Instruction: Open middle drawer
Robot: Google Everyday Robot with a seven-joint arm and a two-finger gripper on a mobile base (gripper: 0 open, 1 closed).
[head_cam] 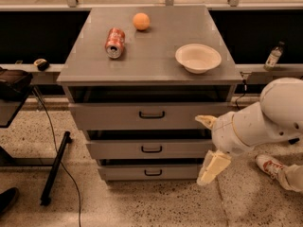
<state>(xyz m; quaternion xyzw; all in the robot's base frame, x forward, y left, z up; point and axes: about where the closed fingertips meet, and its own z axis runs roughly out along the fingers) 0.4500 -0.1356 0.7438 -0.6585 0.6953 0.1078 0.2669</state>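
Note:
The grey cabinet (156,56) has three stacked drawer fronts with black bar handles. The middle drawer (118,149) is the mid-sized one, with its handle (151,149) at the centre; it looks closed, with a dark gap above it. My gripper (211,145) hangs in front of the cabinet's right end, level with the middle drawer and to the right of its handle. Its cream fingers (213,167) are spread apart and hold nothing. The white arm (265,122) reaches in from the right.
On the cabinet top lie a red soda can (115,42) on its side, an orange (141,21) and a white bowl (198,58). A bottle (273,56) stands on the ledge at right. A person's shoe (270,165) is on the floor at right; a black stand and cable (54,169) are at left.

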